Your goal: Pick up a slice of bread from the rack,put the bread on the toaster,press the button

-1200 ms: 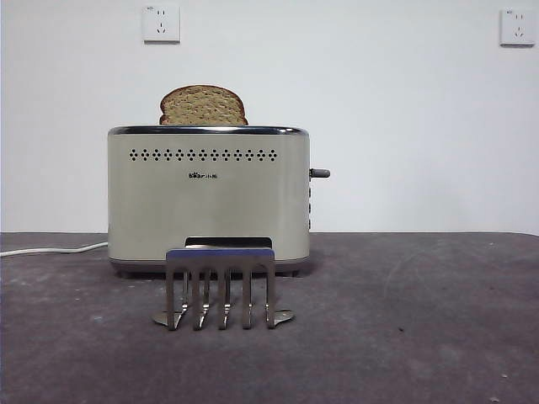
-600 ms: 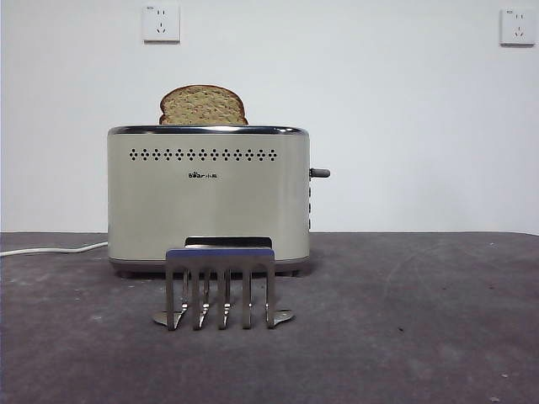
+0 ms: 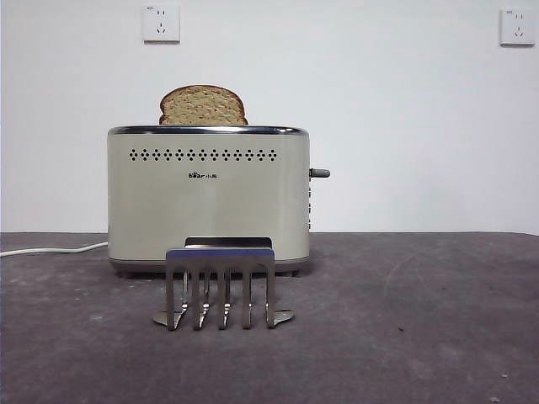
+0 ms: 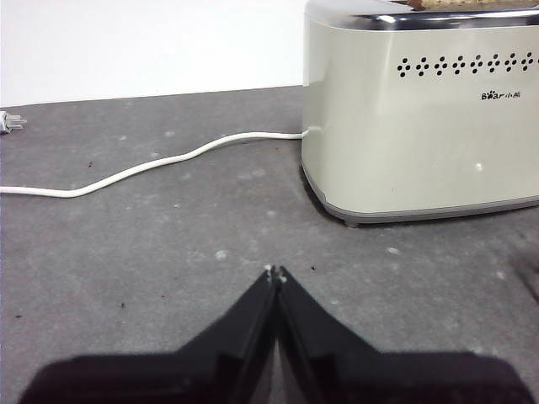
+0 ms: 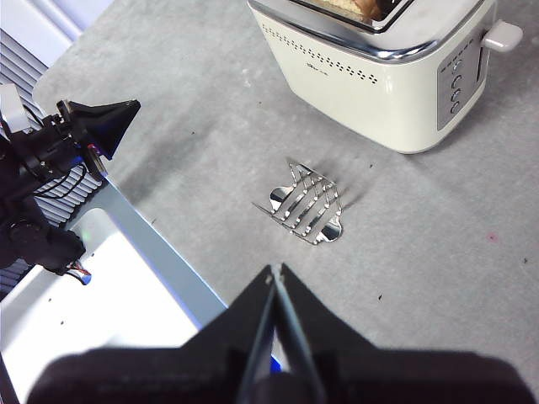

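The slice of bread (image 3: 203, 105) stands in the toaster (image 3: 208, 198), its rounded top sticking up above the chrome rim. The rack (image 3: 221, 286) stands empty on the table in front of the toaster. The button (image 3: 320, 173) sticks out of the toaster's narrow right side. My left gripper (image 4: 274, 271) is shut and empty, low over the table, well away from the toaster (image 4: 421, 126). My right gripper (image 5: 274, 271) is shut and empty, high above the rack (image 5: 307, 206), with the toaster (image 5: 379, 76) and button (image 5: 503, 35) beyond. No arm shows in the front view.
A white power cable (image 4: 152, 164) runs from the toaster across the dark grey table to a plug (image 4: 7, 122). Two wall sockets (image 3: 161, 23) (image 3: 516, 27) sit on the white wall. A white platform (image 5: 84, 286) borders the table's edge.
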### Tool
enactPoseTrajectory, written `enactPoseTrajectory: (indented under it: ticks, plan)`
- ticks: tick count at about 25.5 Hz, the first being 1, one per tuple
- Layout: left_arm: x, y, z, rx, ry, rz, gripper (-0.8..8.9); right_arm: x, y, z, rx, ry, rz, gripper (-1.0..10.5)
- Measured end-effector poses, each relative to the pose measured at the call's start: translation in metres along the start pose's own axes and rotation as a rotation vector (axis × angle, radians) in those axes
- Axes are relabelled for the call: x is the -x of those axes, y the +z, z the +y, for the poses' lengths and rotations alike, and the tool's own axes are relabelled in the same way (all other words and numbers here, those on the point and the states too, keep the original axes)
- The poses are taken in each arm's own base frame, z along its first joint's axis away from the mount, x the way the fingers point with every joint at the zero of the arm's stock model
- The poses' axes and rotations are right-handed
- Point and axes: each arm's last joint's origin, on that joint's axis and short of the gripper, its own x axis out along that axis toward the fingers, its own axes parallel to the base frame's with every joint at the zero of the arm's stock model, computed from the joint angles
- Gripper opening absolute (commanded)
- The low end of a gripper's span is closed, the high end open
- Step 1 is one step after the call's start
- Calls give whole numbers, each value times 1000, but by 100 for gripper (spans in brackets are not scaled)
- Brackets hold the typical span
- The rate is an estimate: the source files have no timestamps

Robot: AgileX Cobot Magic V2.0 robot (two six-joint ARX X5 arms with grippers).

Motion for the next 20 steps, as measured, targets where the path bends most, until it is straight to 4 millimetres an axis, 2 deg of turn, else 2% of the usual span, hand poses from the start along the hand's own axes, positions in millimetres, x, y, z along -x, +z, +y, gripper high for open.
enactPoseTrajectory:
  ticks: [6,10,12,14,20]
  plan:
    - [0,0,0,0,0,0,-4,5,0,-1,47,-25,-28,1]
    - [0,0,0,0,0,0,-4,33,-4,12,201,-135,-307,1]
    - [0,0,0,0,0,0,-4,40,-16,19,258,-175,-419,1]
    - [0,0,0,0,0,0,-4,37,-34,18,283,-242,-489,1]
    - [0,0,0,0,0,0,-4,5,-84,-3,221,-462,-616,1]
